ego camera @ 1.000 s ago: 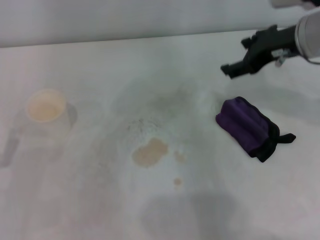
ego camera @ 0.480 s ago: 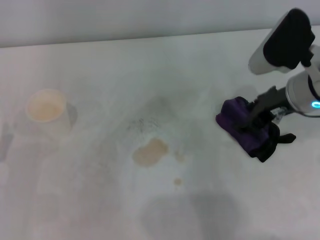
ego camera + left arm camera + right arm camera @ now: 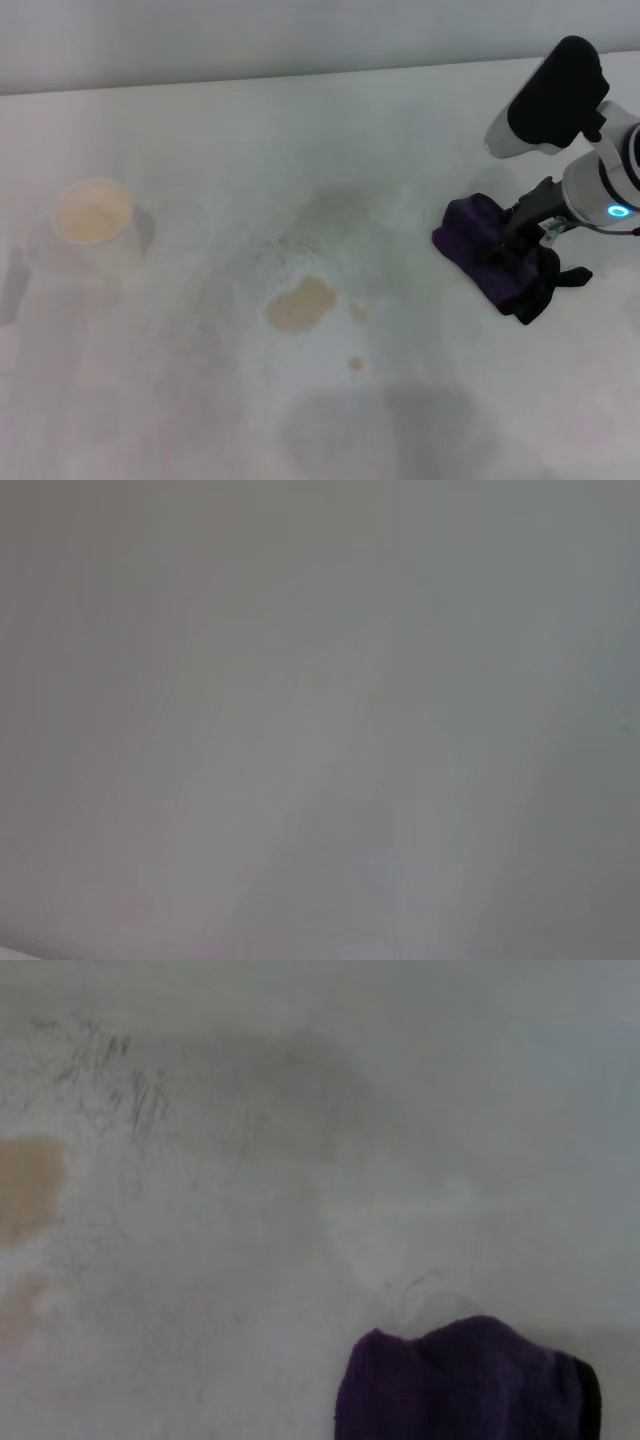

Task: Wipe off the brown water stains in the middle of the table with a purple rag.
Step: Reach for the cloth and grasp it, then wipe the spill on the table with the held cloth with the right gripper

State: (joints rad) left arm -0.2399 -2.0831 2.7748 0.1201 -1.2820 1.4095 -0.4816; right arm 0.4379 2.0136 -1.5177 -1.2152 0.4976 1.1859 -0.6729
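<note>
**Desk:** What are you seeing, starting with the biggest thing?

**Me:** I'm looking at the table, white and flat, filling nearly the whole head view, with faint grey shadows lying across it. Next in size, my right arm is reaching in from the far right, its white and black housing hanging over the rag.

**Desk:** And the rag itself?

**Me:** The purple rag is lying bunched on the right side of the table, well apart from the spill, its black edging and loop pointing toward the right edge. My right wrist camera is also catching one purple end of it resting on the white surface.

**Desk:** Are you gripping it?

**Me:** The right gripper is sitting down on the middle of the rag, dark against dark. I cannot tell whether it is clamping the cloth or standing spread.

**Desk:** The spill?

**Me:** The brown water stains are lying near the middle of the table: one tan blotch with two small drops just beside it toward the right and the near edge. The wrist view is showing the blotch too.

**Desk:** Anything else?

**Me:** A pale cup is standing upright at the far left. My left wrist camera is giving only blank grey.
</note>
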